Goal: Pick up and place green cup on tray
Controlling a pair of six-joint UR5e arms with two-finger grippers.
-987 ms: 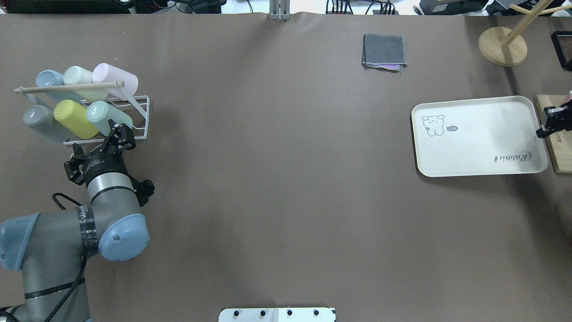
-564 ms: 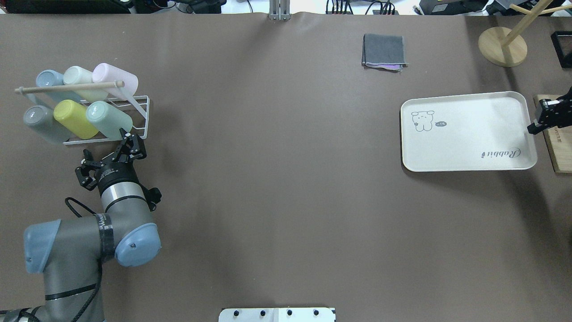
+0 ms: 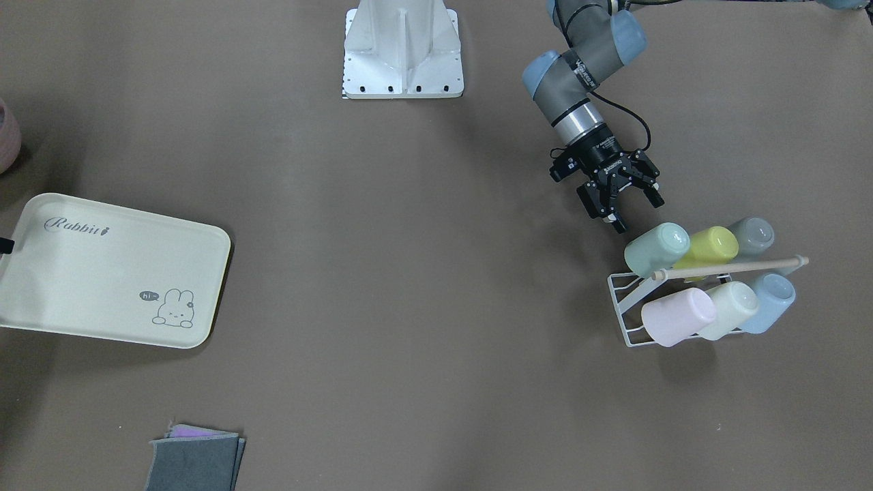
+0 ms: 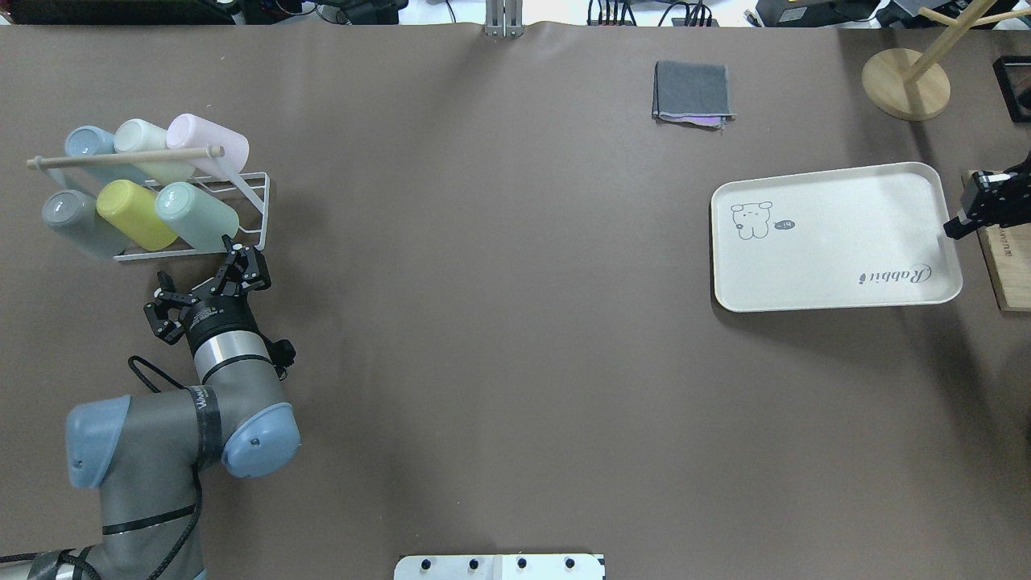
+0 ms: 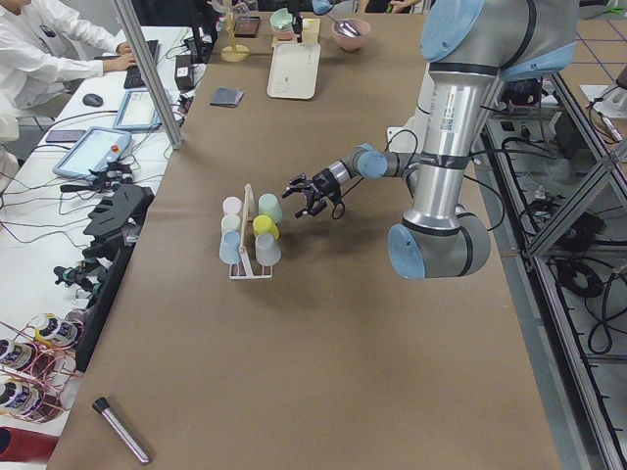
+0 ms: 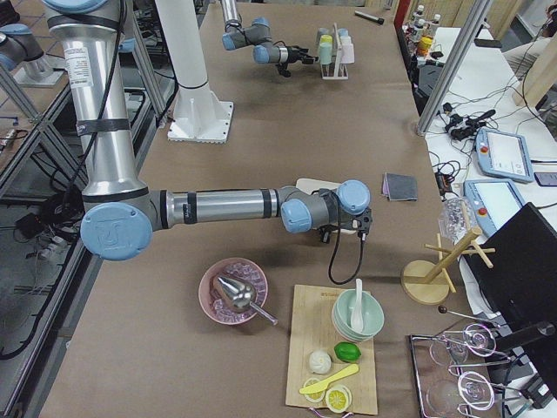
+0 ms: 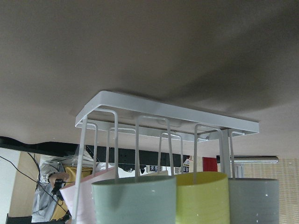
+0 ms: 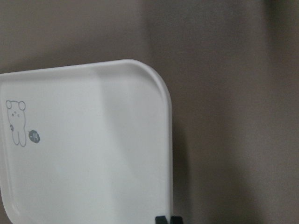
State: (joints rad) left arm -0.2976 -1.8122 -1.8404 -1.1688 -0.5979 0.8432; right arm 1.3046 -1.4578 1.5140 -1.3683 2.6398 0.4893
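Observation:
The green cup (image 4: 196,213) is pale mint and lies tilted in the front row of a white wire rack, at the rack's right end. It also shows in the front-facing view (image 3: 657,249) and the left wrist view (image 7: 135,200). My left gripper (image 4: 205,278) is open and empty, a short way in front of the cup and apart from it. The cream tray (image 4: 838,238) with the "Rabbit" script is held up off the table at the right. My right gripper (image 4: 952,232) is shut on the tray's right rim; its fingertips (image 8: 162,218) show at the tray's edge (image 8: 93,140).
The rack's wooden bar (image 4: 121,157) crosses above the cups. A yellow-green cup (image 4: 133,213), a grey cup (image 4: 72,221) and pink, cream and blue cups share the rack. A folded grey cloth (image 4: 693,93), a wooden stand (image 4: 906,83) and a wooden board (image 4: 1007,258) lie near the tray.
My left gripper has come down beside the rack, still open. My right gripper has moved left and the tray has been carried left and up with it.

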